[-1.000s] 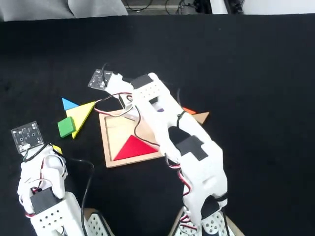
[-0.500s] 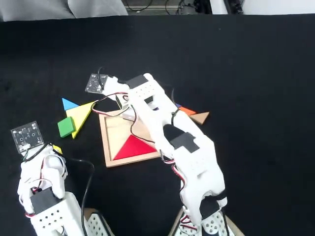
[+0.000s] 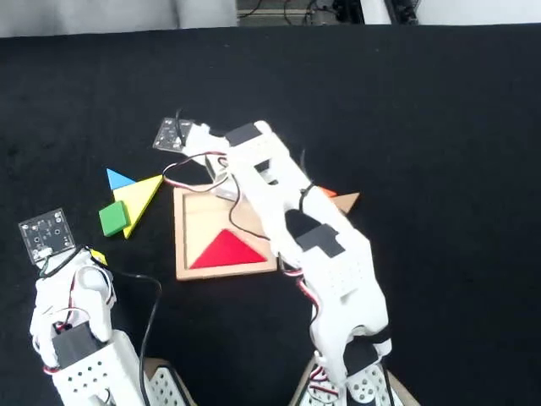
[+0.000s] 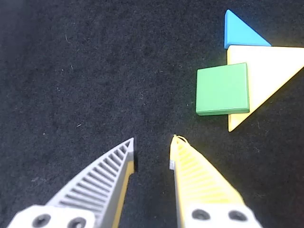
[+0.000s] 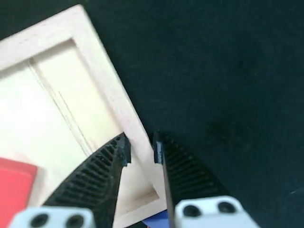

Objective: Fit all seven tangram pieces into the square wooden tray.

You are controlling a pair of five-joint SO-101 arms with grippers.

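Observation:
The square wooden tray (image 3: 179, 241) lies mid-table with a red triangle (image 3: 226, 250) inside it. My right gripper (image 3: 216, 183) is at the tray's far rim, and its jaws are shut on that rim (image 5: 102, 71) in the right wrist view (image 5: 141, 148). A yellow triangle (image 3: 138, 199), a blue triangle (image 3: 118, 178) and a green square (image 3: 112, 218) lie left of the tray. My left gripper (image 4: 153, 145) hovers open over bare cloth just short of the green square (image 4: 222, 89), with nothing between its fingers.
An orange piece (image 3: 325, 192) and a tan piece (image 3: 345, 201) lie right of the tray, partly behind the right arm. A bit of blue (image 5: 156, 220) shows by the tray's corner under the right gripper. Black cloth covers the table.
The tray has turned from tilted to square with the table, gripped at its rim by the right gripper, which shifted slightly left and then back. The left arm has not moved.

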